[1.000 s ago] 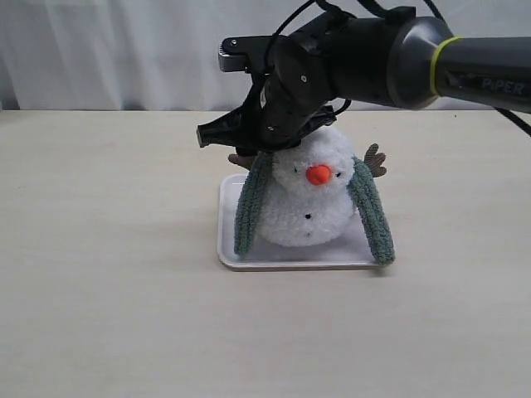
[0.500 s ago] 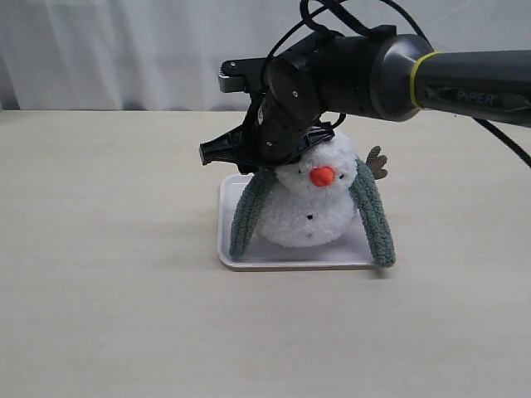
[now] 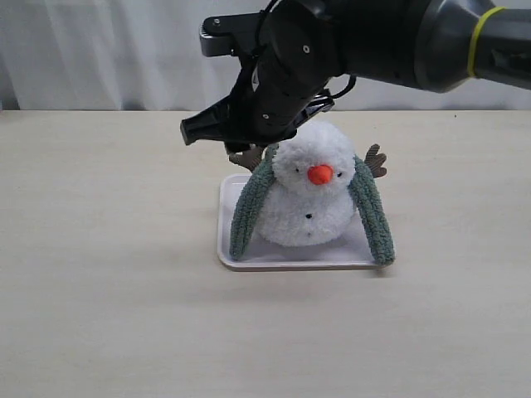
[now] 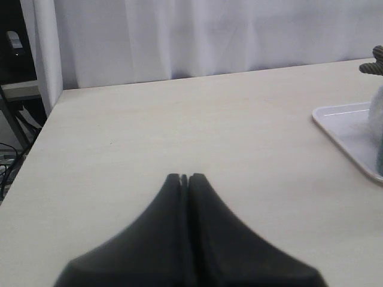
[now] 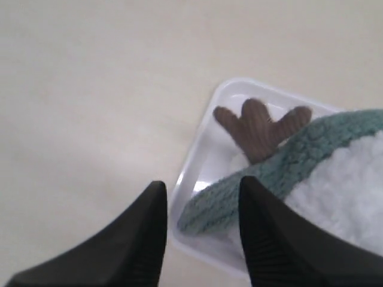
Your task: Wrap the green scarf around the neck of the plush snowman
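Observation:
The plush snowman (image 3: 309,195) stands upright on a white tray (image 3: 290,257). The green scarf (image 3: 249,207) is draped behind its neck, and both ends hang down its sides to the tray; the other end (image 3: 372,217) lies on the right. My right gripper (image 5: 202,190) hovers open above the scarf's left end (image 5: 239,200) and the brown twig arm (image 5: 262,125), holding nothing. In the exterior view the right arm (image 3: 282,83) sits above and left of the snowman's head. My left gripper (image 4: 184,177) is shut and empty, over bare table far left of the tray.
The tray's corner (image 4: 353,134) shows at the edge of the left wrist view. A white curtain (image 3: 99,50) hangs behind the beige table (image 3: 108,290). The table's left edge and dark equipment (image 4: 15,101) lie beyond it.
My right gripper has risen up and left off the snowman. The snowman's head has sprung back upright.

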Controlling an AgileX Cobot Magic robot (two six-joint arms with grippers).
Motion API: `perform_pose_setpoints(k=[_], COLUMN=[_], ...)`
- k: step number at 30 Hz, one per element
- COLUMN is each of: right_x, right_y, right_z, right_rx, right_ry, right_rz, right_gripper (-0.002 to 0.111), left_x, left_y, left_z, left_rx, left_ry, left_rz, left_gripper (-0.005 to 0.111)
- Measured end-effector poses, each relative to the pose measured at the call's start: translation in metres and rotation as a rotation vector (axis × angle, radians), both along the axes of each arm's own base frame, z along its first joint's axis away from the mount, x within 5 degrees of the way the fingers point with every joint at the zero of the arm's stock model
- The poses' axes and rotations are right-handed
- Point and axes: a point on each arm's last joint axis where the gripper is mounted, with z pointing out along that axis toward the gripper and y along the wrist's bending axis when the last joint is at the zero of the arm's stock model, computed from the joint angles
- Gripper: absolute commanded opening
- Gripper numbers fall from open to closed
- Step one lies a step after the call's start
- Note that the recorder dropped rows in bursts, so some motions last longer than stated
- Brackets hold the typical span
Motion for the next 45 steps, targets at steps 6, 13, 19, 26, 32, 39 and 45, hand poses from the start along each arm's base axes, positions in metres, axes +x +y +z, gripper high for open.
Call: perform_pose_setpoints(k=[6, 13, 19, 26, 32, 39, 45], right_x=[-0.034, -0.052, -0.055, -0.051, -0.043, -0.029, -0.025], right_y=[0.018, 0.011, 0.012, 0.017, 0.025, 0.015, 0.015], right_z=[-0.020, -0.066, -0.085, -0.112, -0.140, -0.145, -0.144], right_rx=[-0.099, -0.086, 0.031, 0.045, 0.084, 0.110, 0.117], right_ry=[0.106, 0.195, 0.166, 0.188, 0.178, 0.158, 0.121], right_rz=[0.075, -0.031, -0.075, -0.099, -0.091, -0.122, -0.098], right_gripper=[0.038, 0.046, 0.064, 0.064, 0.064, 0.064, 0.064], left_x=[0.000, 0.000, 0.000, 0.000, 0.000, 0.000, 0.000], left_y=[0.000, 0.000, 0.000, 0.000, 0.000, 0.000, 0.000], left_z=[0.000, 0.000, 0.000, 0.000, 0.000, 0.000, 0.000], left_rx=[0.000, 0.000, 0.000, 0.000, 0.000, 0.000, 0.000], left_ry=[0.000, 0.002, 0.002, 0.002, 0.002, 0.004, 0.004], left_rz=[0.000, 0.000, 0.000, 0.000, 0.000, 0.000, 0.000], left_gripper=[0.000, 0.000, 0.000, 0.000, 0.000, 0.000, 0.000])
